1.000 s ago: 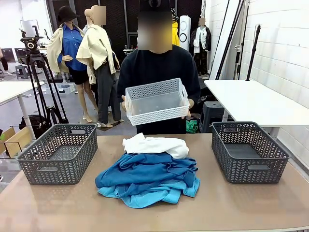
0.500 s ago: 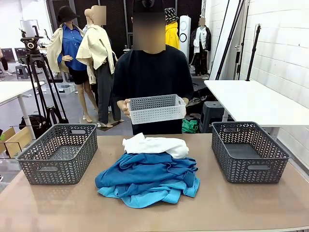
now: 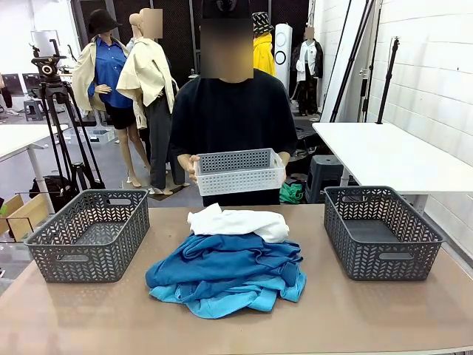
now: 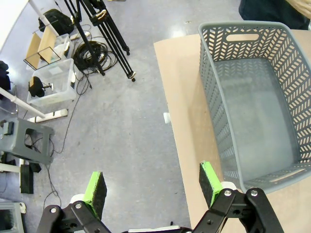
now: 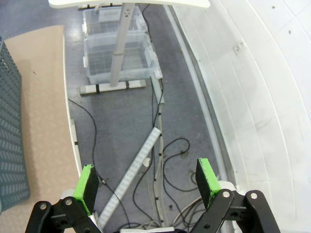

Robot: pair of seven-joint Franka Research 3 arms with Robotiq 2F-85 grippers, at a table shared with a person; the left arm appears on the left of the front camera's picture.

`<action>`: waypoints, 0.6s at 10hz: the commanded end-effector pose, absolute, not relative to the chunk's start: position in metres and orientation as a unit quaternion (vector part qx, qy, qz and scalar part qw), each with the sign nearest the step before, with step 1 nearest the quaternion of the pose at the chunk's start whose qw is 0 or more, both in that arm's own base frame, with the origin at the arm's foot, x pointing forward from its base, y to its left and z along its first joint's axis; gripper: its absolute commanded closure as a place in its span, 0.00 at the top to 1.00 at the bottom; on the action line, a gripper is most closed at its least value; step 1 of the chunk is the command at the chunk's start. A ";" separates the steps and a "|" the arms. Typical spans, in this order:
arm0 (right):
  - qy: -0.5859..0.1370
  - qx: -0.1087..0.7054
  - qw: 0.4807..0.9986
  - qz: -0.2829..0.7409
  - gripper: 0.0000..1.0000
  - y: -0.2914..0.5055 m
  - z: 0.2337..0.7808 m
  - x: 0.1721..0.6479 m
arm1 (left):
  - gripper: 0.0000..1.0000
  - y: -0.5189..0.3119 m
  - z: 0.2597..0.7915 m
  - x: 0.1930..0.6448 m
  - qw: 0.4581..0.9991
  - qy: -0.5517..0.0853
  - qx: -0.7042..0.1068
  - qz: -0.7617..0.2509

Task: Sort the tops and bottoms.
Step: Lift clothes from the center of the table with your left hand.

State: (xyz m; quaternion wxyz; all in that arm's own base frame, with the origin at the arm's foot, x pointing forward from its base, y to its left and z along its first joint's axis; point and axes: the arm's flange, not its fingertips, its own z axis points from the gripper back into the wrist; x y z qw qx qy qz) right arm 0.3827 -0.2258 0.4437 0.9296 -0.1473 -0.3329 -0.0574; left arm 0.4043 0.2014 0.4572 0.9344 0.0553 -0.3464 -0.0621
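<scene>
In the middle of the table (image 3: 66, 325) sits the pile of tops (image 3: 225, 274), heaped and crumpled. A white shirt (image 3: 240, 222) lies on the pile's far side. Royal-blue shirts (image 3: 229, 259) make up the bulk, and a sky-blue shirt (image 3: 222, 303) pokes out underneath at the near edge.

The left grey basket (image 3: 89, 233) stands left of the pile and the right grey basket (image 3: 380, 229) right of it. Both are apart from the pile, with nothing in them. Beyond the pile a person (image 3: 233, 111) stands holding a white basket (image 3: 240, 171) in both hands, above the table and not touching the pile.

The left gripper (image 4: 151, 187) is well away from the pile, out past the left grey basket (image 4: 252, 97) and over the floor (image 4: 121, 121) off the table's edge. Its fingers are spread wide and hold nothing. The right gripper (image 5: 146, 183) is well away on the pile's other side, past the right grey basket (image 5: 7, 121), also over the floor, wide apart and holding nothing.

The sort looks not yet started.

Handling, as a judgement: the tops are light, limp fabric that will drape and drag its neighbours. There's no breakage risk, but layers could snag or two could come up together. The white shirt looks like the easiest first take since it's on top and exposed. Pinch a raised fold at its near ridge, then lift high so it clears the blue ones. No bottoms can be told apart in the pile.
</scene>
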 end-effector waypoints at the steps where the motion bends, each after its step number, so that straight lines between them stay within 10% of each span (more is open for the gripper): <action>1: -0.330 -0.148 0.931 -0.053 1.00 -0.225 0.443 0.383 | 1.00 0.205 0.456 0.402 0.932 -0.350 0.059 -0.068; 6: -0.330 -0.148 0.931 -0.053 1.00 -0.225 0.443 0.383 | 1.00 0.205 0.456 0.402 0.932 -0.350 0.059 -0.068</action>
